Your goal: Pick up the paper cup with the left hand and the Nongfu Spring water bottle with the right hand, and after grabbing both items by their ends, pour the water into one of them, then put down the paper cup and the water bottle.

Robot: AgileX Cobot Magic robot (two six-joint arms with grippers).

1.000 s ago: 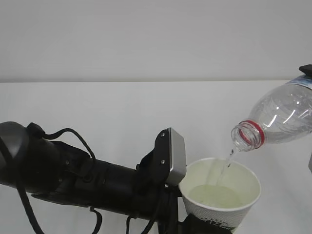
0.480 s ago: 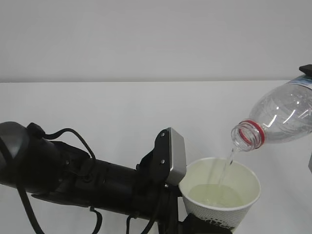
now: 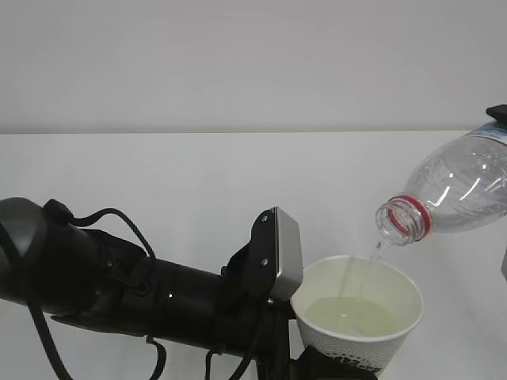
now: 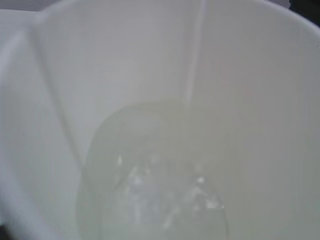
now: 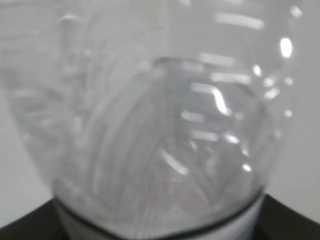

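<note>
The paper cup [image 3: 326,283] hangs low at the right of the exterior view, upright, partly full of faintly greenish water [image 3: 348,317]. My left gripper [image 3: 333,369] is shut on its base; only black fingers [image 3: 317,366] show under it. The Nongfu Spring water bottle [image 3: 459,190] is tilted with its mouth down-left, just above the cup's rim. A thin stream [image 3: 372,253] falls into the cup. The cup's inside [image 4: 60,75], the water [image 4: 150,165] and the stream [image 4: 192,65] fill the left wrist view. My right gripper's fingers [image 5: 295,222] flank the bottle [image 5: 160,125], shut on its far end.
The black left arm [image 3: 119,285] with its cables and grey block [image 3: 285,253] lies across the lower left. A white table [image 3: 198,174] runs behind it to a pale wall [image 3: 238,63].
The stream from the bottle has thinned to a single fine thread. The cup, the bottle and both arms hold the same places.
</note>
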